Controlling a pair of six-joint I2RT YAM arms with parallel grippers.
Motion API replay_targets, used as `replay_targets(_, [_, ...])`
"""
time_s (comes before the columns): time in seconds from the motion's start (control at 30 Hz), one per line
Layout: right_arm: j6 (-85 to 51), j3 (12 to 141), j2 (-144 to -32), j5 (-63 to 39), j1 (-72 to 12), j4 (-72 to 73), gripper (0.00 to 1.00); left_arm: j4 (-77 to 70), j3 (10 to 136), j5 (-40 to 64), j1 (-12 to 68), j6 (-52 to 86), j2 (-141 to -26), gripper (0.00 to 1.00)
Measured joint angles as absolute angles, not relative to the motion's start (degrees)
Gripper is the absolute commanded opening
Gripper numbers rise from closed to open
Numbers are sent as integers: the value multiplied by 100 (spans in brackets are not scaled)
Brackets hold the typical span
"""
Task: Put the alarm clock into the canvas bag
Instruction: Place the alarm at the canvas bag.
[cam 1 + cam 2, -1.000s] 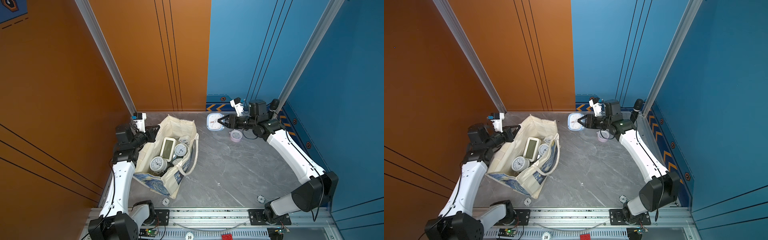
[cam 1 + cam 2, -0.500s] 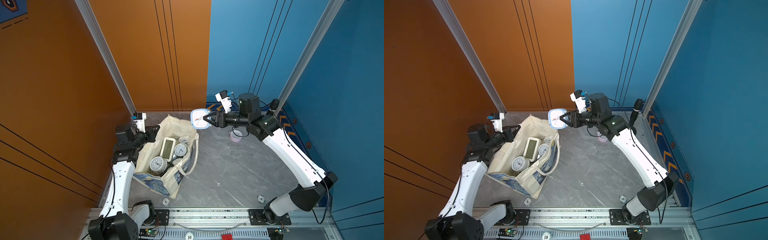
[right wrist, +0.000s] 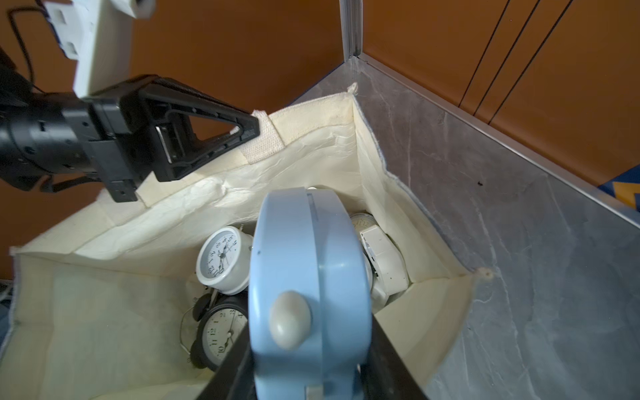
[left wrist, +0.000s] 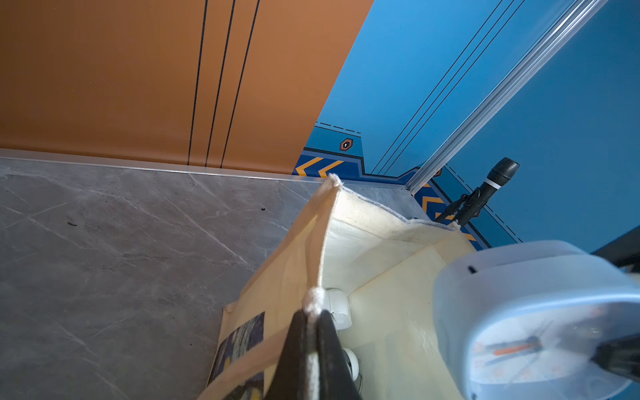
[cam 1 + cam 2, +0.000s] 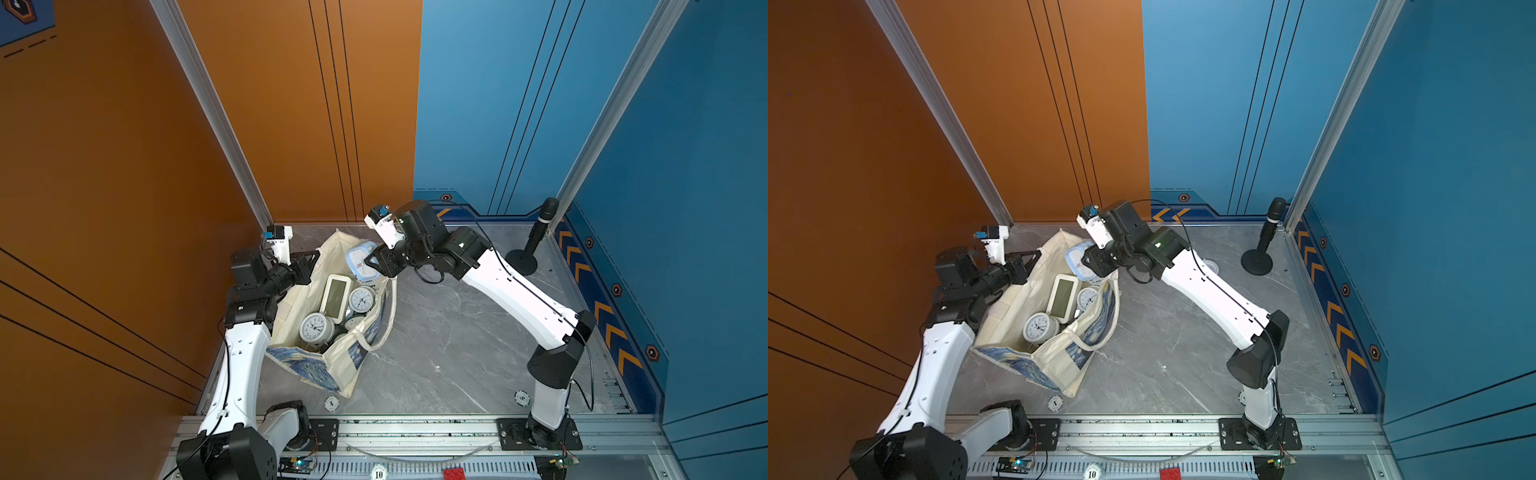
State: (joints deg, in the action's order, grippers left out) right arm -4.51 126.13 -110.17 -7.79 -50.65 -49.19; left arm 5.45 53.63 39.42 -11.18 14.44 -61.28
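Alarm clock (image 5: 359, 259), pinched by right fingers (image 3: 388, 367), now over canvas bag (image 5: 289, 311); left fingers (image 4: 292, 353) pinch its rim.

Bright, even light fills both sharp top views; the wall lines (image 5: 328, 104) behind the canvas bag (image 5: 291, 307) lean outward towards the frame edges. Shadows on the grey counter (image 5: 436, 340) beside the bag are faint and soft. In the left wrist view the alarm clock (image 4: 533, 311) over the bag is close to the lens and blurred, and the left hand (image 4: 312, 313) on the bag's rim is a dark, soft shape. In the right wrist view the clocks (image 3: 221, 259) inside the bag look crisper than the alarm clock above them.
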Motion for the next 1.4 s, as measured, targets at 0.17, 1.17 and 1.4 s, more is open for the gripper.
replay_targets(0.17, [178,13279,-11646,84,-5400,-5393,27,543,5363,3942,-1118,1444,-6128,0])
replay_targets(1.17, [-1186,13990,-13288,-1907,-4831,-5631,55,545,5363,3940,-1118,1444,-6125,0])
replay_targets(1.4, [-1369,13990,-13297,-1653,-4831,-5634,69,545,5363,3944,-1118,1444,-6117,0])
